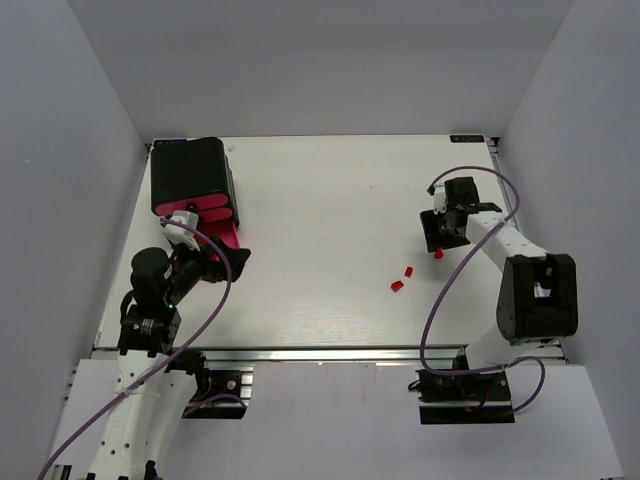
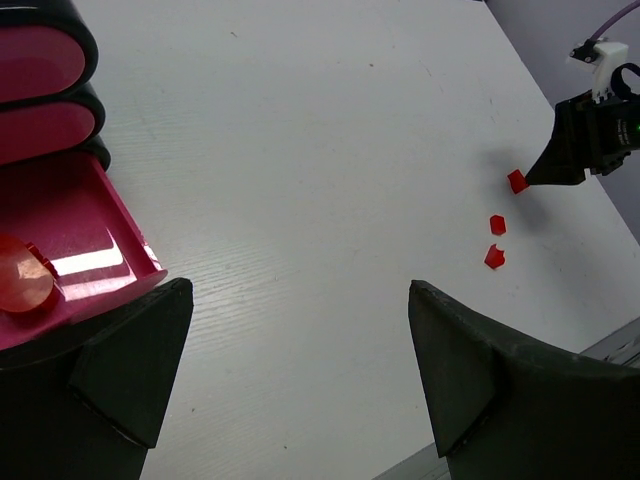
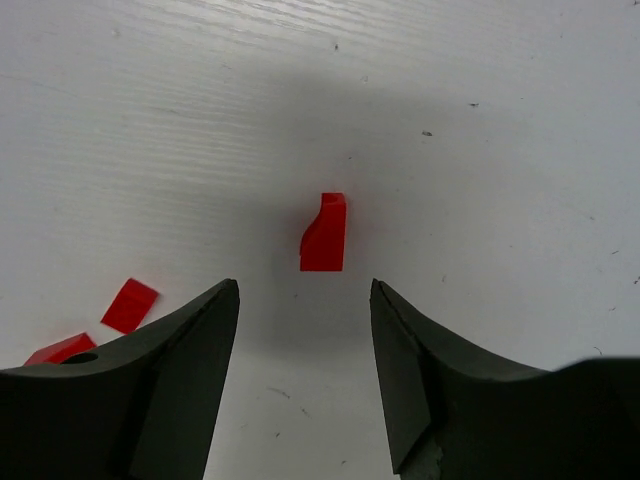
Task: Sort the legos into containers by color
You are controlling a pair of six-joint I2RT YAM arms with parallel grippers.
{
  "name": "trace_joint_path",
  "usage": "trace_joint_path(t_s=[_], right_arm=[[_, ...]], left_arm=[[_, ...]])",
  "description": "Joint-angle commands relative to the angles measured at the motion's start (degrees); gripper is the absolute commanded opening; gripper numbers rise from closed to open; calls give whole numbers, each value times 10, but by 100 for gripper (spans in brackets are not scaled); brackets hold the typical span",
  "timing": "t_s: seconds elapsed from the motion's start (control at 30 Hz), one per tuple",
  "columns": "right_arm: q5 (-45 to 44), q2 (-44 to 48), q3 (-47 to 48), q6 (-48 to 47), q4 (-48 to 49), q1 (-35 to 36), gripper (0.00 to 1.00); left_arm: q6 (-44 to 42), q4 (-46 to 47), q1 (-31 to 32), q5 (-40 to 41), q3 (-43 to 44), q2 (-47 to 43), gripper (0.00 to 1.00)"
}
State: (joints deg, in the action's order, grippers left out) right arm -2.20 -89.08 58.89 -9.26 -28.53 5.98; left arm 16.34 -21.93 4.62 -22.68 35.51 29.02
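— White-shelled left arm (image 1: 125, 420) and white-shelled right arm (image 1: 497, 233), black at the joints?
— Yes. Trailing a looped lilac cable (image 1: 215, 305) each. Ending in matte black wedge-shaped fingers (image 3: 170, 380), broad-rooted, blunt-tipped. Bolted onto black base plates (image 1: 465, 385). Small white box (image 1: 180, 222) at the wrist.

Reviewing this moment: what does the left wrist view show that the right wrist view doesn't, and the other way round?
Left wrist only: the pink drawers, the bottom drawer pulled open with red contents inside, and the right pincer seen from outside. Right wrist only: a close look past its own open fingers, with one red brick just ahead of the gap. Both: that brick and two more red bricks on the white table.
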Motion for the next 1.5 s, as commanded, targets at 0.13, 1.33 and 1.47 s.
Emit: trace_joint_path(t_s=[0.13,1.33,1.47], right_arm=[[-67,-61,10,30,54,-4,54],[284,-443,735,34,-43,415,0],[258,-429,653,74,96,448,0]], left_arm=[[-2,-8,-3,16,0,-7,98],[-9,39,-3,-1,-13,-136,98],[-6,38,-3,10,-15,-150,98]])
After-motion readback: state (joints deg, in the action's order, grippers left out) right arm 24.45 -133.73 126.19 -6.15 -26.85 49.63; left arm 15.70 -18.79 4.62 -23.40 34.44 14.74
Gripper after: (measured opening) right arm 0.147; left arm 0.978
